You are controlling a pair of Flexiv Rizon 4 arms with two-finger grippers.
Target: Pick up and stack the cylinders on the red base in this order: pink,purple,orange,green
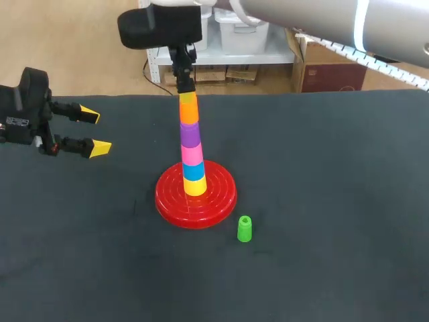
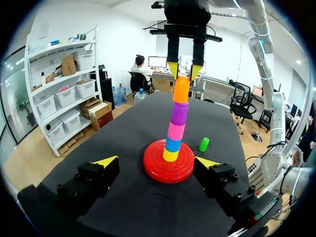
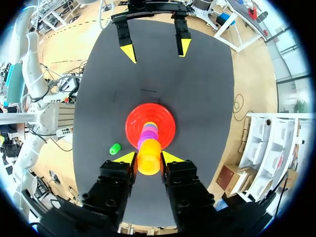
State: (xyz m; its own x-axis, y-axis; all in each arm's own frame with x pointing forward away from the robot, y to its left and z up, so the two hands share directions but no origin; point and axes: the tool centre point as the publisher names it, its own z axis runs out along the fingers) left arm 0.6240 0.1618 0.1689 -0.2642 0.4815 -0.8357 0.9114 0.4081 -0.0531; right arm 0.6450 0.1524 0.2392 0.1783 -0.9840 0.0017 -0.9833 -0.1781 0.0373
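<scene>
Right gripper (image 1: pixel 188 94) pinches the orange cylinder (image 1: pixel 189 113) atop the purple cylinder (image 1: pixel 190 136), upper centre; left gripper (image 1: pixel 96 131) gapes wide, far left.

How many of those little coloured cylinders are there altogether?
6. Five are stacked on the red base: yellow cylinder at the bottom, then blue cylinder, pink cylinder, purple cylinder, orange cylinder on top. The green cylinder stands on the table beside the base.
</scene>
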